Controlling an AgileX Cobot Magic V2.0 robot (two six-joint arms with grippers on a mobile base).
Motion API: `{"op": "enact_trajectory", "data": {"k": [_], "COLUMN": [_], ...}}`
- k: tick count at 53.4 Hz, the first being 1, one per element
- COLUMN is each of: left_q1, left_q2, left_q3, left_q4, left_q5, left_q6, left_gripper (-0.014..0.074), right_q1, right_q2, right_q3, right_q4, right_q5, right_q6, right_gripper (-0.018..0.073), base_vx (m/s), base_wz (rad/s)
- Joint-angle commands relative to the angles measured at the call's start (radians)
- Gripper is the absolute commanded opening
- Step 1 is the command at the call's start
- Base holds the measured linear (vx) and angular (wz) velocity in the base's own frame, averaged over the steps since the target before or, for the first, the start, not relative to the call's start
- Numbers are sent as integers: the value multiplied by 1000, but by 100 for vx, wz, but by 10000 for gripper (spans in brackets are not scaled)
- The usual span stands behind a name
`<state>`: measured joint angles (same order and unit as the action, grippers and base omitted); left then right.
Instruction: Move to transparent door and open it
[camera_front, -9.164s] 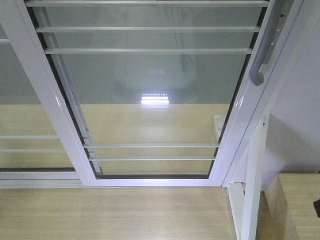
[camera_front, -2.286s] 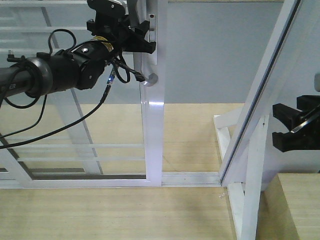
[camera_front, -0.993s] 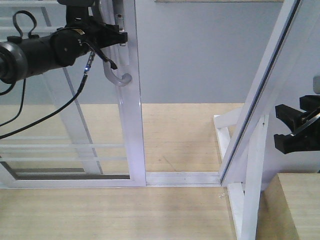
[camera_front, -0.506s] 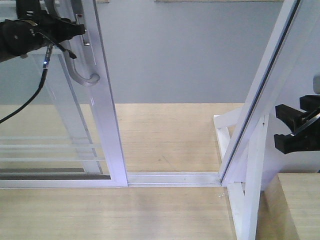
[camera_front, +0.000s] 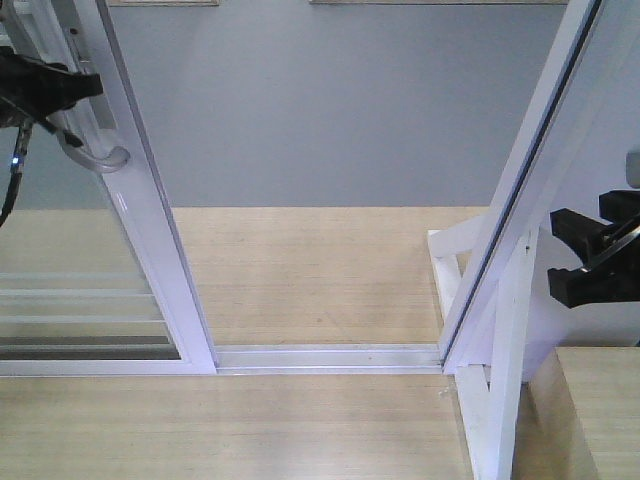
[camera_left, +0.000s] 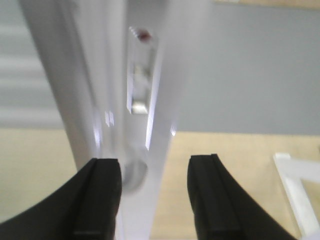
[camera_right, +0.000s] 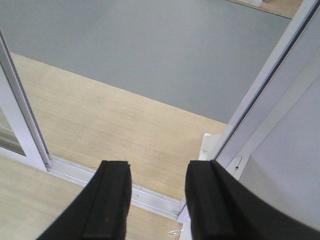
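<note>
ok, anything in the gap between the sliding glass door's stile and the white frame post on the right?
No. In the front view only the white floor track spans between the white-framed transparent door and the white frame post; beyond it lie wood floor and grey wall.

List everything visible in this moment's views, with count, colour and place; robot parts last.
Transparent door: one, white frame, clear glass, slid to the far left.
Pull handle: one, silver-grey, curved, on the door's stile.
Floor track: one, white, across the opening.
Frame post: one, white, leaning at right.
Wooden floor: light tan, both sides of the track.
Back wall: grey-blue, behind the opening.
Left gripper: black, open, in front of the door's stile.
Right gripper: black, open, holding nothing.
</note>
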<state>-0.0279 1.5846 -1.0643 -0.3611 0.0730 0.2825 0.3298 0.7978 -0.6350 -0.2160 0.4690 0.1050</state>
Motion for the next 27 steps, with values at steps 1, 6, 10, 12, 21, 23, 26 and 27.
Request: {"op": "enact_trajectory", "data": {"k": [1,6,10,12,21,23,26,27], "left_q1": [-2,-2,-2,-2,-2,-2,-2,-2], "left_q2": [-110,-210,-292,-346,-584,-641,-719,-734], "left_q3": [58,174,257,301,437,458,478,483], "left_q4": [25,28,49,51,49,49,49,49], "left_q5": [-53,-55,-63,-65,-73,-73,-73,-67], "left_q6": [0,0,0,0,0,0,-1,-1], "left_gripper": [429,428,428,428,428,428,428,428], "right_q1": [-4,-4,-4,-4,-4,-4,-4,-4], "right_q2": [-6,-6,-6,-6,-6,-6,-6,-6], "right_q3": [-28,-28,-28,-28,-28,-28,-28,-28], "right_q4": [-18,-18,-18,-18,-7,-7,-7,-7], "right_q5": [-70,-70,-71,-71,-71,-71,-71,-71], "right_q6": [-8,-8,-8,-8,-8,-8,-8,-8], "right_gripper": [347,347,347,347,347,347,347,347], "base_vx": [0,0,0,0,0,0,0,0], "base_wz": [0,0,0,0,0,0,0,0]}}
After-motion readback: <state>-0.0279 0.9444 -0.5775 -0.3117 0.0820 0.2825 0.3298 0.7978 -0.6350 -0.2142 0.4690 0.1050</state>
